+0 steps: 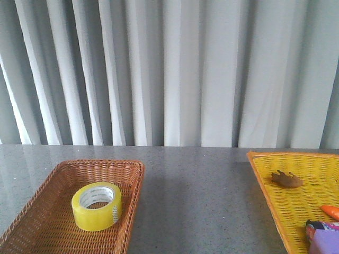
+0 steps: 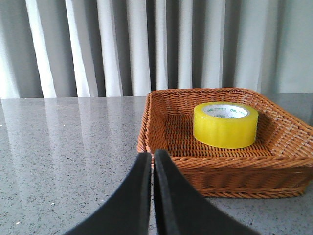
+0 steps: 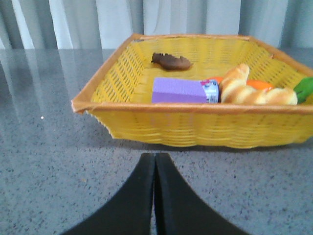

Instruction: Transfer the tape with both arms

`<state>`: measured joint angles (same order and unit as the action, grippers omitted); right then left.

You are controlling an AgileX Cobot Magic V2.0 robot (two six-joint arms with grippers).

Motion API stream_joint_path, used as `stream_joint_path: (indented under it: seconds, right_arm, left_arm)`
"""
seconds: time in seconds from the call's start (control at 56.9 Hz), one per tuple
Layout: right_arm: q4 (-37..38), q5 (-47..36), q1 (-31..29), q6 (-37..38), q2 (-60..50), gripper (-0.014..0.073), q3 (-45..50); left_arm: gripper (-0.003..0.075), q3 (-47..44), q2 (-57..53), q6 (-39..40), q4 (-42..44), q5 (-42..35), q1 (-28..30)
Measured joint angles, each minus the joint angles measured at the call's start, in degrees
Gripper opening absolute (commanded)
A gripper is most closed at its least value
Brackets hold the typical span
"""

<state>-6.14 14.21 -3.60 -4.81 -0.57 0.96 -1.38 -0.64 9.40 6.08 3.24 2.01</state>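
The yellow tape roll [image 1: 97, 206] lies flat in the brown wicker basket [image 1: 130, 203] at the front left of the table. It also shows in the left wrist view [image 2: 225, 124], inside that basket [image 2: 234, 169]. My left gripper [image 2: 152, 155] is shut and empty, low over the table just outside the basket's near rim. My right gripper [image 3: 155, 156] is shut and empty, over the table in front of the yellow basket [image 3: 195, 125]. Neither arm shows in the front view.
The yellow basket [image 1: 275, 198] at the front right holds a brown piece [image 1: 286, 180], a purple box [image 3: 178, 91], a bread piece [image 3: 254, 90] and an orange item [image 1: 331, 211]. Grey tabletop lies between the baskets. Grey curtains hang behind the table.
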Motion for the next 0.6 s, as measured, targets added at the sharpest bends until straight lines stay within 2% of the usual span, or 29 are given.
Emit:
stream_joint_path:
  seconds: [0.598]
  right_arm:
    - [-0.33,-3.17,0.00,-1.24,-0.06,-0.0007,0.57]
  left_arm:
    - [-0.0005,0.00,0.00,0.00,0.00,0.08,0.00]
